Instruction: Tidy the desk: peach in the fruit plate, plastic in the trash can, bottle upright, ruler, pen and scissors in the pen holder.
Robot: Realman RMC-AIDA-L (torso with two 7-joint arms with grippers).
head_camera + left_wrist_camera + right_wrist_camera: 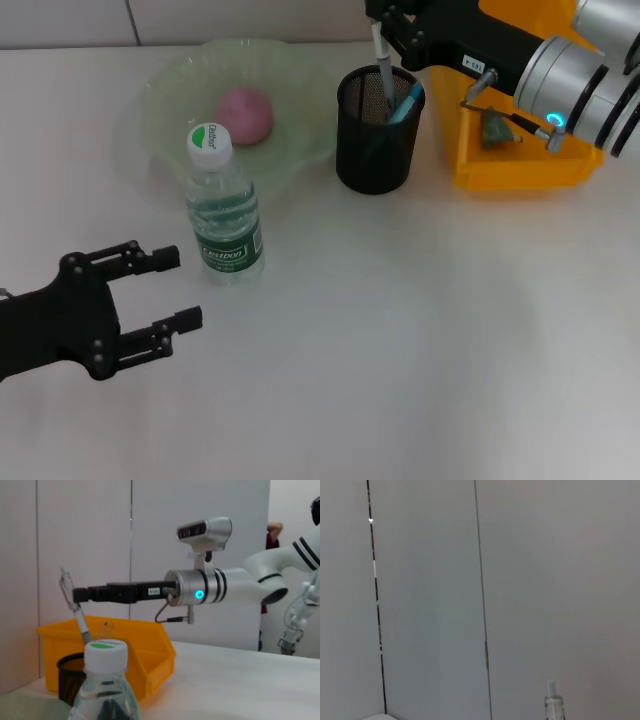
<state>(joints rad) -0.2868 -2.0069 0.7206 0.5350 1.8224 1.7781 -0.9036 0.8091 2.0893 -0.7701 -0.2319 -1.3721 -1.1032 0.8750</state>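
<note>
White desk (420,350), right gripper (381,38) fingers seemingly clamping slim grey pen (383,72) over holder (375,130), left gripper (185,290) released.

The bottle (224,205) label reads "Cestbon", cap likewise.

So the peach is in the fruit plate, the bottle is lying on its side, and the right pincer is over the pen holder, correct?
Not quite: the bottle stands upright, as the head view shows. The peach is in the fruit plate, and the right pincer is over the pen holder.

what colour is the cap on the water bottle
White with a green patch on top, clearest in the head view: cap.
</note>
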